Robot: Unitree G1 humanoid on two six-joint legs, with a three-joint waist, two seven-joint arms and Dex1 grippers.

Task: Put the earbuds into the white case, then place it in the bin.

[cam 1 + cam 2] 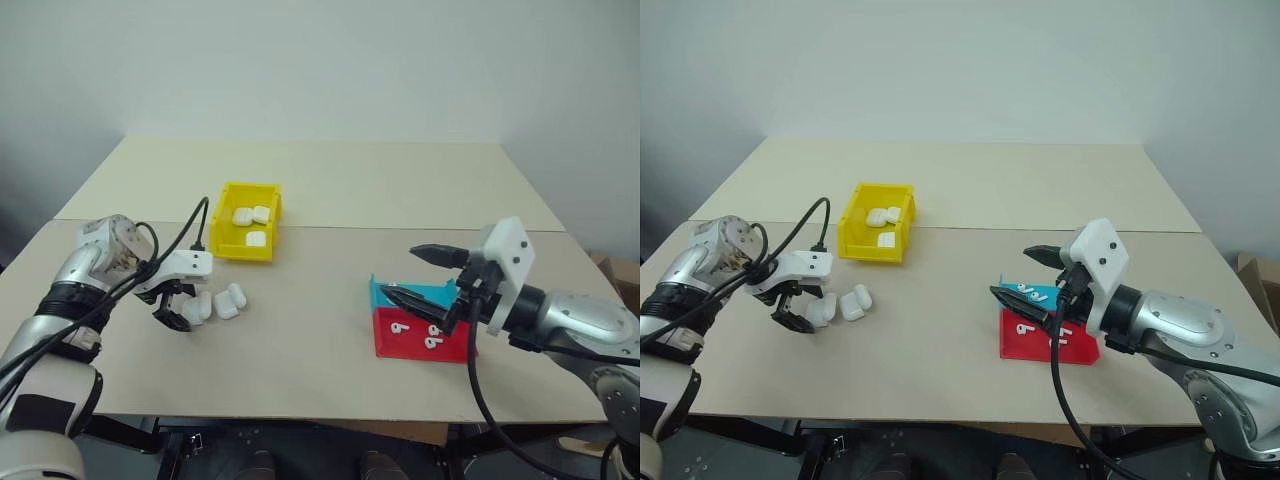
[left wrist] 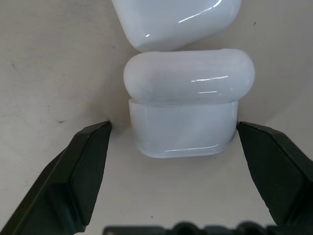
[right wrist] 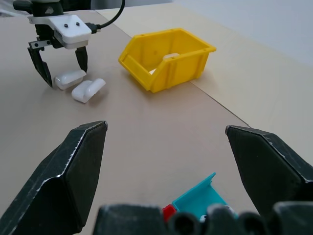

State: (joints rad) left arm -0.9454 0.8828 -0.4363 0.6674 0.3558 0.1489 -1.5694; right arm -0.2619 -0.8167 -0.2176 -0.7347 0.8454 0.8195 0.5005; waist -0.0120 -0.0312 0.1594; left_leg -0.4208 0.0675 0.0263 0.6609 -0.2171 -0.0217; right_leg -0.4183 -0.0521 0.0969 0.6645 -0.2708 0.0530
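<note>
Item: white case (image 2: 183, 115), near the table's (image 1: 330, 190) left edge, directly below my left gripper (image 1: 172, 312), fingers spread either side of its long axis (right gripper (image 1: 415, 275) spread too, well apart).

1. Left arm: extended over the table, wrist bent so the left gripper (image 1: 183, 312) points steeply downward.
2. Left gripper state: fingers spread wide. A white case (image 2: 183, 120) lies between the jaws; each fingertip stands just beside one of its sides, and no contact is visible.
3. Right arm: raised, forearm angled inward, with the right gripper (image 1: 415, 275) pointing roughly level.
4. Right gripper state: fingers (image 3: 73, 166) fully spread, with nothing between the jaws.
</note>
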